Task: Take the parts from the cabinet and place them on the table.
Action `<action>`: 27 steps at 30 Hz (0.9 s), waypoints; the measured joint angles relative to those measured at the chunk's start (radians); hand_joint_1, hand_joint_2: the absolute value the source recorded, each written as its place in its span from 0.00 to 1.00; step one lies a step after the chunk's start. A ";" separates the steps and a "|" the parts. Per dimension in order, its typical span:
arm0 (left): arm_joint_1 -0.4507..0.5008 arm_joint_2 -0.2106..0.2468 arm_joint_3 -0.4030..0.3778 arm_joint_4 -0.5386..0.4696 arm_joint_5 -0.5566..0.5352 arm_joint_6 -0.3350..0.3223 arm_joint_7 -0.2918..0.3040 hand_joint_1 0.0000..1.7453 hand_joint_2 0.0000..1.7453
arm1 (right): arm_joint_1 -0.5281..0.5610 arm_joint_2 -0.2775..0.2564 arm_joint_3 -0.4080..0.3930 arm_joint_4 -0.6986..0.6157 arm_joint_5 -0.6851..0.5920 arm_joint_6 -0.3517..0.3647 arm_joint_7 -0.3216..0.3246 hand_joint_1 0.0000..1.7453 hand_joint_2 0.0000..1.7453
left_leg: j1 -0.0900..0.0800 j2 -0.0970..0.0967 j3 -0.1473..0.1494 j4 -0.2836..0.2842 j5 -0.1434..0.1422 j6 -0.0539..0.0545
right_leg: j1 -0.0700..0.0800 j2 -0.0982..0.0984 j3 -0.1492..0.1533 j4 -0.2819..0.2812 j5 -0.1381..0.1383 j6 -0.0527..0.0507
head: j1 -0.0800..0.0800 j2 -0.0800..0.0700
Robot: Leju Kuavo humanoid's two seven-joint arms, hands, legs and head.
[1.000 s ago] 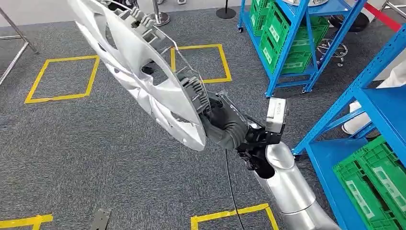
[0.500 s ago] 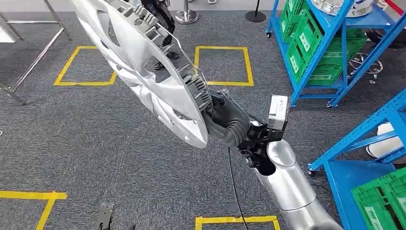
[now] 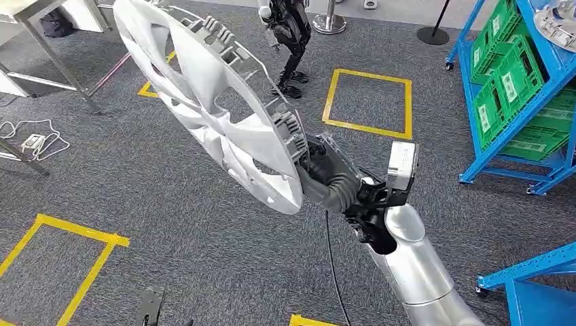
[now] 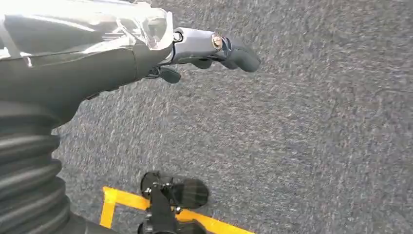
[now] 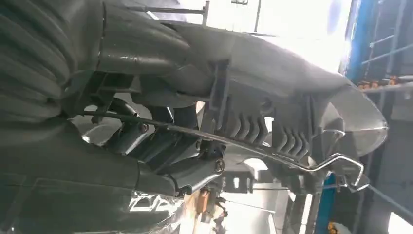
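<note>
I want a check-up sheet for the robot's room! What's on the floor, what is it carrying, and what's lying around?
Surface: grey carpet with yellow tape squares.
Job's things: silver wheel cover, carried tilted above the floor.
Clutter: white cord and plug lying on the carpet near the metal table legs.
Hands: right hand grips the wheel cover's inner ring of clips; left hand hangs over the carpet, holding nothing.
Cables: thin black cable hanging by the right arm.
Surroundings: blue rack with green crates; another robot's dark legs.
</note>
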 joint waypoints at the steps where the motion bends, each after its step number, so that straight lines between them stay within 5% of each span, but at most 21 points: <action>1: 0.001 0.003 0.000 0.001 0.000 0.000 0.000 0.00 1.00 | -0.001 0.003 0.000 0.000 0.000 0.000 0.000 1.00 1.00 | 0.002 0.006 -0.003 0.005 -0.005 -0.004 | -0.009 -0.013 0.004 -0.004 0.001 -0.008 | 0.000 0.000; 2: 0.002 0.001 -0.002 0.002 0.000 0.000 0.000 0.00 1.00 | 0.000 0.006 0.000 0.000 0.000 -0.001 0.001 1.00 1.00 | -0.006 0.072 -0.011 0.027 -0.016 -0.009 | -0.006 -0.021 0.009 -0.005 -0.002 -0.013 | -0.003 0.000; 3: -0.002 0.003 -0.002 0.002 0.000 0.000 0.000 0.00 1.00 | 0.000 0.007 -0.002 0.000 0.000 -0.001 0.001 1.00 1.00 | -0.006 0.116 -0.037 0.079 -0.044 -0.013 | -0.001 -0.032 0.012 -0.005 -0.005 -0.023 | -0.008 0.000; 5: -0.006 0.005 -0.002 0.002 0.003 0.005 -0.002 0.00 1.00 | 0.000 0.007 -0.001 0.000 -0.003 -0.001 0.001 1.00 1.00 | -0.002 0.150 -0.120 0.235 -0.112 -0.016 | 0.008 -0.057 0.016 -0.005 -0.012 -0.032 | -0.008 0.000; 7: 0.001 0.005 -0.005 0.002 0.009 0.011 -0.003 0.00 1.00 | 0.000 0.009 0.000 0.000 -0.006 0.002 0.004 1.00 1.00 | -0.002 0.153 -0.175 0.326 -0.130 -0.015 | 0.014 -0.082 0.020 -0.005 -0.017 -0.037 | -0.008 0.000; 8: 0.006 0.008 -0.005 0.002 0.010 0.014 -0.003 0.00 1.00 | 0.001 0.010 0.002 0.000 -0.007 0.002 0.007 1.00 1.00 | -0.002 0.153 -0.164 0.297 -0.104 -0.011 | 0.018 -0.093 0.023 -0.005 -0.020 -0.037 | -0.008 0.000; 10: 0.020 0.015 -0.005 -0.005 0.010 0.024 0.002 0.00 1.00 | 0.001 0.016 0.005 -0.002 -0.007 0.002 0.013 1.00 1.00 | -0.010 0.168 -0.076 0.134 -0.021 0.008 | 0.026 -0.114 0.036 -0.005 -0.030 -0.039 | -0.008 0.000; 11: 0.027 0.019 -0.005 -0.012 0.010 0.030 0.011 0.00 1.00 | 0.000 0.018 0.006 -0.005 -0.008 0.002 0.016 1.00 1.00 | -0.024 0.216 -0.025 0.049 0.012 0.025 | 0.028 -0.124 0.043 -0.006 -0.035 -0.038 | -0.008 0.000; 12: 0.030 0.026 -0.005 -0.021 0.010 0.033 0.022 0.00 1.00 | 0.001 0.019 0.006 -0.006 -0.008 0.002 0.016 1.00 1.00 | -0.041 0.269 -0.012 0.025 -0.006 0.035 | 0.033 -0.134 0.048 -0.007 -0.039 -0.035 | -0.005 0.000; 16: 0.049 0.031 -0.010 -0.039 0.002 0.035 0.046 0.00 1.00 | 0.000 0.022 0.005 -0.008 -0.006 0.001 0.017 1.00 1.00 | -0.044 0.210 -0.007 0.002 0.003 0.048 | 0.039 -0.188 0.060 -0.018 -0.048 -0.019 | -0.007 0.000; 17: 0.058 0.029 -0.013 -0.044 0.001 0.034 0.051 0.00 1.00 | 0.002 0.021 0.002 -0.011 -0.003 0.001 0.018 1.00 1.00 | -0.027 0.196 0.015 -0.022 0.016 0.048 | 0.035 -0.168 0.056 -0.009 -0.056 -0.017 | -0.007 0.000; 18: 0.054 0.028 -0.015 -0.048 0.000 0.034 0.052 0.00 1.00 | 0.001 0.023 0.000 -0.012 -0.003 0.000 0.019 1.00 1.00 | -0.024 0.181 0.021 -0.033 0.020 0.053 | 0.031 -0.112 0.040 0.029 -0.073 -0.017 | -0.004 0.000; 19: 0.048 0.028 -0.016 -0.050 -0.001 0.034 0.051 0.00 1.00 | 0.000 0.018 -0.006 -0.012 -0.002 0.001 0.018 1.00 1.00 | -0.023 0.166 0.020 -0.033 0.023 0.057 | 0.027 -0.076 0.006 0.099 -0.100 -0.019 | -0.002 0.000; 21: 0.039 0.024 -0.021 -0.053 -0.002 0.031 0.052 0.00 1.00 | 0.002 0.013 -0.012 -0.012 -0.003 0.001 0.017 1.00 1.00 | -0.020 0.128 0.020 -0.033 0.023 0.056 | 0.017 -0.051 -0.087 0.265 -0.153 -0.015 | 0.002 0.000; 22: 0.039 0.024 -0.025 -0.054 -0.002 0.030 0.052 0.00 1.00 | 0.002 0.012 -0.012 -0.012 -0.003 0.001 0.017 1.00 1.00 | -0.019 0.110 0.020 -0.032 0.022 0.054 | 0.012 -0.050 -0.116 0.306 -0.156 -0.007 | 0.001 0.000; 23: 0.040 0.023 -0.027 -0.055 -0.002 0.029 0.053 0.00 1.00 | 0.004 0.011 -0.012 -0.012 -0.002 0.001 0.018 1.00 1.00 | -0.016 0.093 0.023 -0.032 0.021 0.053 | 0.007 -0.050 -0.116 0.288 -0.138 0.006 | 0.001 0.000; 25: 0.038 0.021 -0.028 -0.055 -0.002 0.023 0.054 0.00 1.00 | 0.004 0.010 -0.013 -0.012 -0.002 0.001 0.018 1.00 1.00 | -0.009 0.059 0.026 -0.026 0.016 0.042 | -0.003 -0.043 -0.052 0.132 -0.057 0.036 | 0.002 0.000; 26: 0.036 0.021 -0.029 -0.055 -0.002 0.019 0.055 0.00 1.00 | 0.003 0.010 -0.014 -0.012 -0.002 0.001 0.018 1.00 1.00 | -0.006 0.045 0.025 -0.018 0.010 0.033 | -0.012 -0.015 -0.006 0.032 -0.013 0.049 | 0.002 0.000; 27: 0.033 0.023 -0.028 -0.055 -0.002 0.017 0.054 0.00 1.00 | 0.003 0.008 -0.015 -0.011 -0.002 0.001 0.018 1.00 1.00 | -0.007 0.033 0.017 -0.007 0.004 0.024 | -0.017 0.027 0.008 -0.006 -0.005 0.046 | 0.004 0.000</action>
